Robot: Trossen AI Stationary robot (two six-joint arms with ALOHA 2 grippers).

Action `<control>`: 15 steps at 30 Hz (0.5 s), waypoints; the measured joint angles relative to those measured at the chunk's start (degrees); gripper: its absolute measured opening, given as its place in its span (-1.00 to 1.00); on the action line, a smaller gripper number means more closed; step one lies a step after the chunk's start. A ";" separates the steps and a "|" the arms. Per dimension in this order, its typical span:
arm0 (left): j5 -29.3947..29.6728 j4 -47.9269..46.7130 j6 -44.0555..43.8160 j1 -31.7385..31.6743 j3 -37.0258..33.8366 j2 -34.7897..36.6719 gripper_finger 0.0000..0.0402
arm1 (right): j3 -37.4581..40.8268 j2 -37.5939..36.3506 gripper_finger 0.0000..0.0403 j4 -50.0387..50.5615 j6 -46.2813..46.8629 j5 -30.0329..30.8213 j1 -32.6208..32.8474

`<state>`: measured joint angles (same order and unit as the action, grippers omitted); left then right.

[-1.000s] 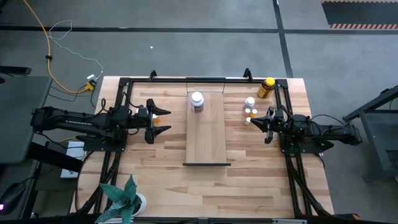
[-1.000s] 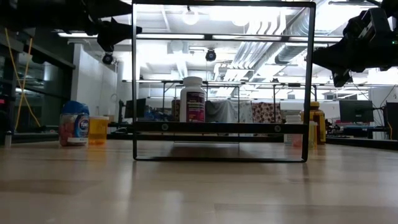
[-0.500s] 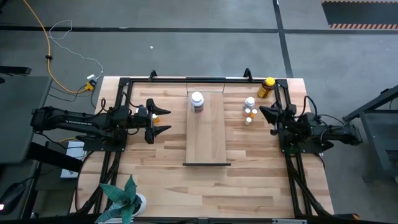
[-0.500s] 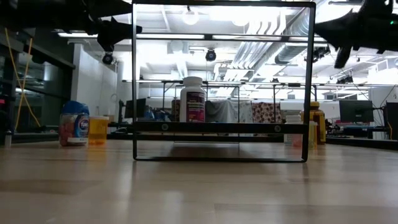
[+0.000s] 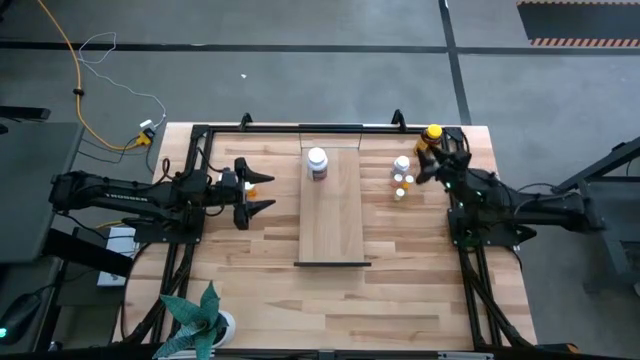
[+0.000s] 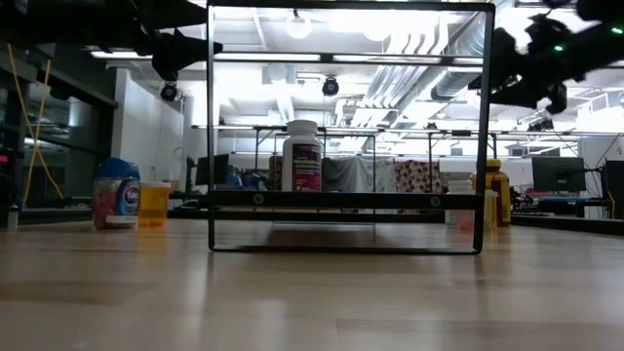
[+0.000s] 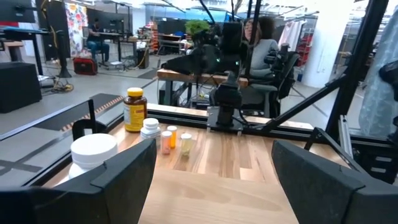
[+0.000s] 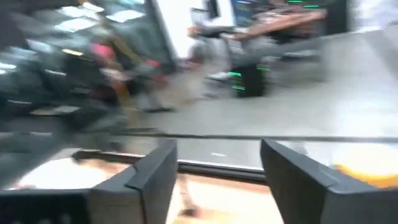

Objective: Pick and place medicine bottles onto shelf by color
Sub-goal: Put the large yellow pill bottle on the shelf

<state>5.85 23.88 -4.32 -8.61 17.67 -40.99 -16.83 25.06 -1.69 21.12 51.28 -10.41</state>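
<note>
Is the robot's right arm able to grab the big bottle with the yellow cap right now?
Probably yes. The right gripper hovers right beside the amber bottle at the table's far right corner, jaws open and empty, with nothing between them. The small bottles stand off to the side.

The shelf lies bare below the white bottle (open worktop either side); small bottles and the amber bottle crowd the right pincer.

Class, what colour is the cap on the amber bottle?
Yellow cap on the amber bottle, clearest in the left wrist view.
</note>
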 joint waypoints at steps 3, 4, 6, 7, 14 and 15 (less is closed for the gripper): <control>0.06 0.00 0.00 0.01 0.00 0.00 0.54 | -6.86 8.94 0.23 9.22 4.28 4.49 -4.06; 0.06 0.00 0.00 0.01 0.00 0.00 0.54 | -9.07 12.06 0.24 11.56 5.48 4.90 -5.59; 0.06 0.00 0.00 0.01 0.00 0.00 0.54 | -13.12 18.43 0.24 16.20 7.98 5.08 -8.80; 0.07 0.00 0.00 0.01 0.00 0.00 0.54 | -15.08 21.54 0.25 18.24 9.23 5.15 -10.56; 0.42 -0.04 0.00 0.01 0.00 0.00 0.54 | -26.39 39.74 0.25 32.61 21.95 4.13 -21.03; 0.50 -0.02 0.00 0.01 0.00 0.00 0.54 | -27.24 41.55 0.24 34.47 23.61 3.74 -22.16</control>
<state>6.35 23.85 -4.32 -8.60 17.67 -40.99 -44.07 66.61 32.78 44.73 55.01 -32.57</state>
